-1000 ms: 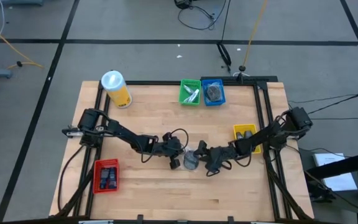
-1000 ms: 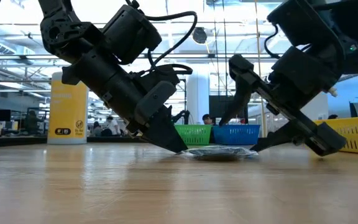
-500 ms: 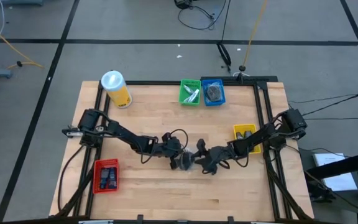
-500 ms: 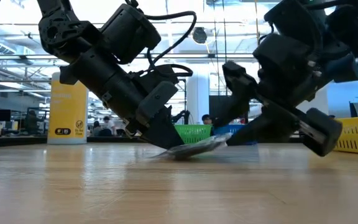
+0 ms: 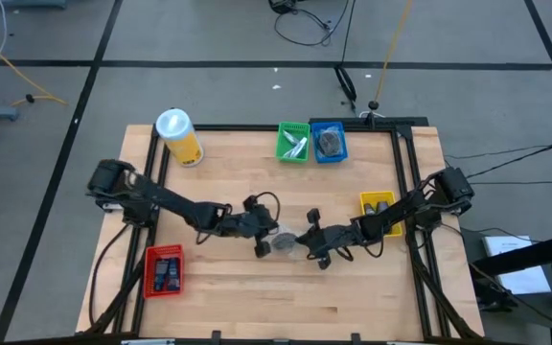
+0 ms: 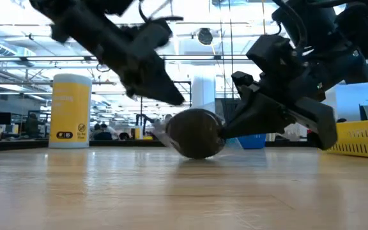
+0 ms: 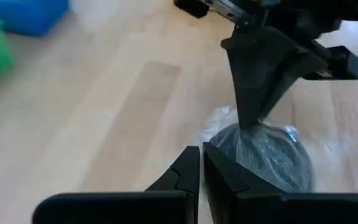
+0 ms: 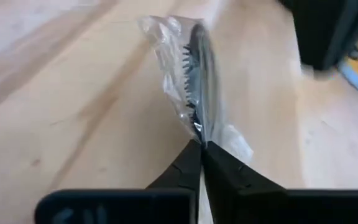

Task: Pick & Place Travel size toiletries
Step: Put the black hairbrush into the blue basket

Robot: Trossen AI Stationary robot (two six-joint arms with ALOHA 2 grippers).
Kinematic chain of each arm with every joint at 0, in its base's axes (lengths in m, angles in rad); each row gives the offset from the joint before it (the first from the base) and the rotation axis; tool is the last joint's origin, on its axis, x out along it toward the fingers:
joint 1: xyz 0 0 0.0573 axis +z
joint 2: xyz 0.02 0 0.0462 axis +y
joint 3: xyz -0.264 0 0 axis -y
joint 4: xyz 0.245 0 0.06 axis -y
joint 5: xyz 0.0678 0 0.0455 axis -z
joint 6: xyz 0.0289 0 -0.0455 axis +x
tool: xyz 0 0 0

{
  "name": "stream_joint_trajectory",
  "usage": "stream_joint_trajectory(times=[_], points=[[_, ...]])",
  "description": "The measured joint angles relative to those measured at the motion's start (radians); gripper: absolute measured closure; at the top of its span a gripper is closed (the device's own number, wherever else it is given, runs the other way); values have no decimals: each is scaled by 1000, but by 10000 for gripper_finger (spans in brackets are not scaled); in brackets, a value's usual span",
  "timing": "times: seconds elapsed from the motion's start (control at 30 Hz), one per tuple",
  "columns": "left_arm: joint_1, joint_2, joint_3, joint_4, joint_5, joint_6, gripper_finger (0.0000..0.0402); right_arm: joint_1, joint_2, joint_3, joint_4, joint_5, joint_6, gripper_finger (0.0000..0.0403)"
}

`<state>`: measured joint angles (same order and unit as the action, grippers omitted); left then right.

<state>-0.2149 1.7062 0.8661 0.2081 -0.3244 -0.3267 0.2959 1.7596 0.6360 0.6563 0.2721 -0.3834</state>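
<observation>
High view first: reading left to right, your left tool [image 5: 262, 246] has backed off toward the left and lifted clear of the disc [image 5: 284, 243], where a second ago it was pressed down on the disc's left edge. Its fingers are closed on nothing. The right tool [image 5: 302, 244], which stood wide open beside the disc a second ago, has swung in and snapped closed on the disc's clear wrapper.

From the low view you can see what that did: the disc [image 6: 195, 133], flat on the surface a second ago and tipped up on one side half a second ago, now stands on edge near the middle of the surface, its lower rim at or just above the wood; I cannot tell whether it touches. The left tool [image 6: 165, 92] hangs above and to its left, apart from it, and the right tool [image 6: 225, 131] pinches it from the right.

I judge the levering step done and the pick made; what remains for you is the lift and the carry to a tray.

As for pose, the disc has no real long axis, being round. Its flat faces point near and far, and its thin edge runs left to right, in line with the right tool's closed fingers, as the right wrist view shows at the wrapper [image 8: 194, 118].
</observation>
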Motion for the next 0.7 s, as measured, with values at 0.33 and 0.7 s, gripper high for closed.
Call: stream_joint_trajectory(times=[0.33,0.7], points=[[-211,-155,0,-353,-463,-107,382,-65,-170,-187,163,47,231,402],[-234,-106,1,-361,-548,-120,382,-299,-682,-375,37,154,547,402]])
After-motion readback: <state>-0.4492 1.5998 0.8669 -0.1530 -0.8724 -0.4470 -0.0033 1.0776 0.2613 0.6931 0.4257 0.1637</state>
